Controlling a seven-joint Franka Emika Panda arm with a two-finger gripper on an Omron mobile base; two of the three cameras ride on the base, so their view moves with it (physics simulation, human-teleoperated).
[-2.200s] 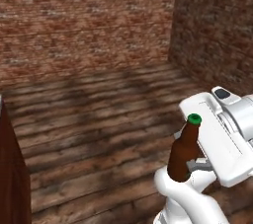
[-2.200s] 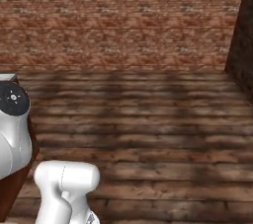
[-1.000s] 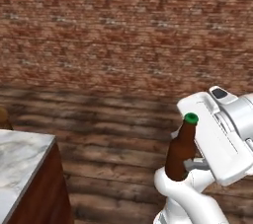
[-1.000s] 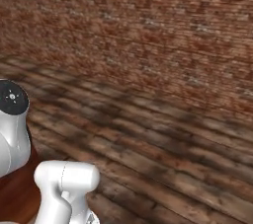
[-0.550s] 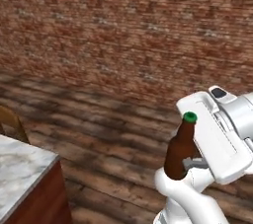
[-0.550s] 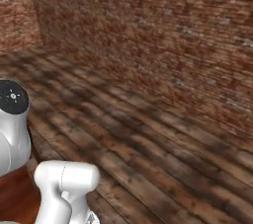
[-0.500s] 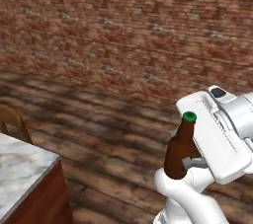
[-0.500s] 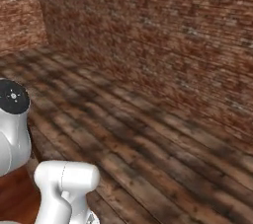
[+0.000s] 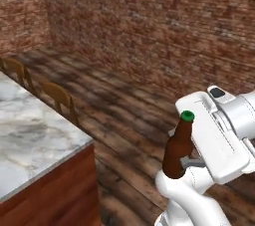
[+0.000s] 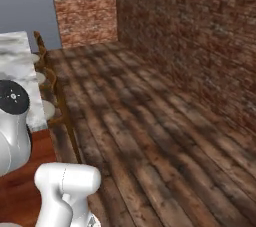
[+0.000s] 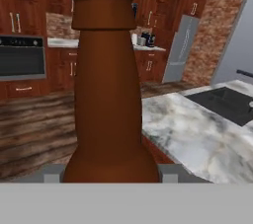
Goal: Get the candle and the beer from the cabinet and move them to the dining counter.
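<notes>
Standing upright in the robot's grip, the beer (image 9: 178, 149) is a brown glass bottle with a green cap, held close against the white arm's hand at the lower right of the left base view. The gripper (image 11: 111, 172) is partly open, its jaws closed around the bottle's wide lower body; in the hand view a grey finger tip (image 11: 53, 171) shows at each side of the bottle's base. The bottle is lifted clear of any surface, above the arm's white lower links.

To the left in the left base view sits the dining counter (image 9: 35, 145), its white-grey veined marble top over reddish wooden sides, well apart from the bottle. Two wooden stools (image 9: 59, 96) stand along its far edge. The same marble top appears in the hand view to the right of the bottle, with a black sink (image 11: 222, 102) set into it.

A red brick wall (image 9: 149, 26) runs behind everything, and the floor (image 10: 150, 136) is dark wooden planks. In the right base view the counter's edge shows at the left with stools lined up beside it, and a brick wall runs along the right side.

Behind the bottle in the hand view, far across the room, there are reddish-brown kitchen cabinets (image 11: 29, 1) with silver handles, a black built-in oven (image 11: 22, 55), and a tall steel refrigerator (image 11: 178, 48).
</notes>
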